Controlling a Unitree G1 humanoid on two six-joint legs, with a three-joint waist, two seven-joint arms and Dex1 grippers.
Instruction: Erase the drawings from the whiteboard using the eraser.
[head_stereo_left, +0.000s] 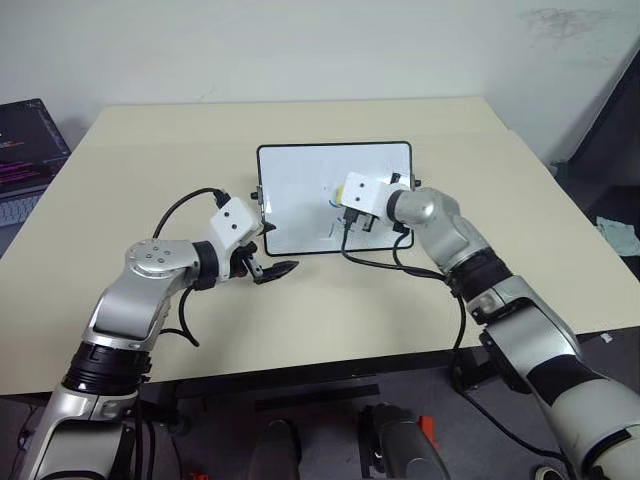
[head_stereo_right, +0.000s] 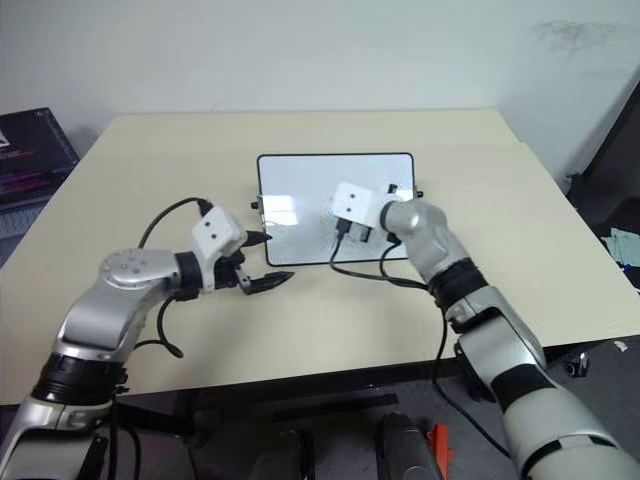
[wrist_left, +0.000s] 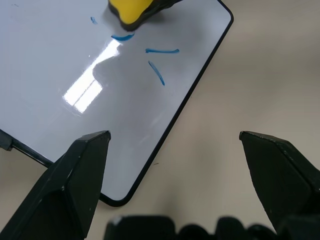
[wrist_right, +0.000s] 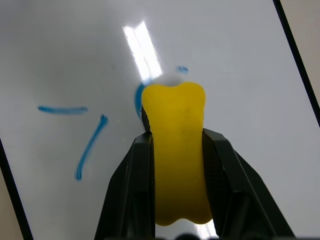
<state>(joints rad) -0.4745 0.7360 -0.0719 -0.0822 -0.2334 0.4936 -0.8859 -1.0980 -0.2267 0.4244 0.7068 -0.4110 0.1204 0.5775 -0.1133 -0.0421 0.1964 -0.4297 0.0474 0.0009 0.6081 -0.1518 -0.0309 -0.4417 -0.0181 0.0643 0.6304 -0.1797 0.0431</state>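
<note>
A white board (head_stereo_left: 300, 195) with a thin black frame is laid flat on a tan table (head_stereo_left: 330, 310). It is placed near the middle of the table, a bit toward the far side. A bright patch of light is seen on its shiny face.

The eraser (wrist_right: 176, 150) is yellow and shaped a little like a bone. It is squeezed tight between the two black fingers (wrist_right: 131, 192) of the right gripper (wrist_right: 175, 145). The eraser's tip is pressed down on the board, right on one of the blue marks. A curved bit of blue is seen peeking out from under its tip, and a small blue dot is left just past it.

A few thin blue drawings (wrist_right: 75, 132) are left on the board. One short flat line (wrist_left: 162, 50) and one slanted line (wrist_left: 156, 72) are seen just beside the eraser, not touched by it. They are near the board's near edge.

The left gripper (wrist_left: 175, 150) is held above the table, just beside the board's near left corner. Its two black fingers (wrist_left: 82, 170) are spread wide apart, and nothing is held between them. One finger is over the board's edge and the other is over the bare table.

A laptop (head_stereo_left: 25, 145) with a lit screen is seen at the far left, off the table's side.
</note>
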